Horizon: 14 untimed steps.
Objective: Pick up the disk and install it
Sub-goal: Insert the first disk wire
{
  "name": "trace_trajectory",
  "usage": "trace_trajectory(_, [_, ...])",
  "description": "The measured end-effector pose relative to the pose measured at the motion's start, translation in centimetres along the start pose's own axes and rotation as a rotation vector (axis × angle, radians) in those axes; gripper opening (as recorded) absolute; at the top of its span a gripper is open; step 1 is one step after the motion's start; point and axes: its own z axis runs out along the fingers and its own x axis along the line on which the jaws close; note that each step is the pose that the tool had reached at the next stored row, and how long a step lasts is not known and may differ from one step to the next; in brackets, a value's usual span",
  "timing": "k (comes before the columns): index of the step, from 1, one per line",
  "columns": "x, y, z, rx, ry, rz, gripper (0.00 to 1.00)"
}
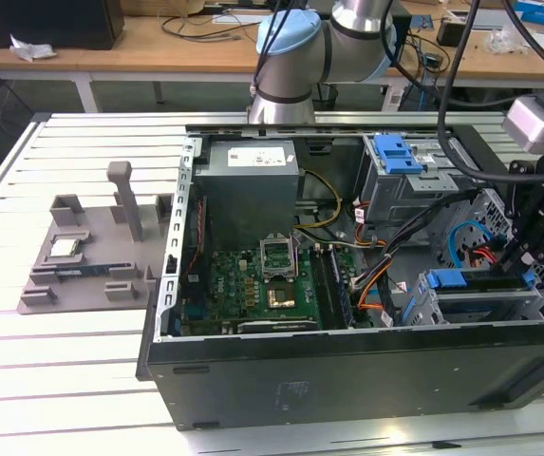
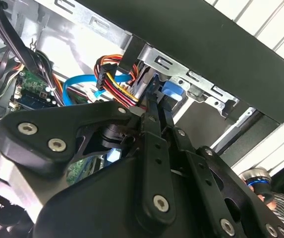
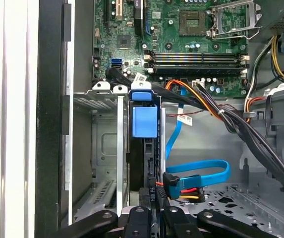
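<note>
Gripper [image 1: 526, 255] down inside open PC case [image 1: 347, 366], at drive cage [image 1: 485, 304] on exterior view's right, near case's front wall. Disk [image 3: 142, 148] standing on edge in cage slot, blue rail tab [image 3: 144, 121] facing motherboard [image 3: 181, 39] end; looks mostly seated already, judged from tab sitting almost level w/ cage lip. Gripper fingers [image 3: 154, 218] close together at disk's rear edge, near cable end, but whether clamped on disk or just touching: can't tell. In second wrist view, fingers [image 2: 154, 124] narrow, pointing at same blue part [image 2: 174, 96] by cage. For doing step well, as judgement: keep disk square to slot rails, push straight along slot axis, no twist; watch blue SATA cable [image 3: 201, 173] and red/yellow power lead [image 3: 181, 191] lying just beside fingers, snag risk; stop once tab latches. Counts: 1 arm, 1 gripper, 1 case, 1 motherboard, 1 grey PSU [image 1: 250, 195] at back. Blue-tabbed carriers in exterior view: 2, one near gripper [image 1: 447, 280], one on upper bay [image 1: 397, 152]. Grey fixture tray [image 1: 86, 256] on slatted surface [image 1: 63, 380] on exterior view's left, right beside case: 1, w/ small parts on it, count unclear.
</note>
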Motion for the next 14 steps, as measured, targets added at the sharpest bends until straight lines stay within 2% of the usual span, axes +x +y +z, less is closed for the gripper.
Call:
trace_trajectory(6, [0.00,-0.27,0.16,0.0001,0.0005,0.000,0.17])
trace_trajectory(8, [-0.01,0.03,0.37,0.0000,-0.0023,0.000,0.17])
trace_trajectory(14, [-0.01,0.09,0.34,0.0000,0.0003,0.000,0.17])
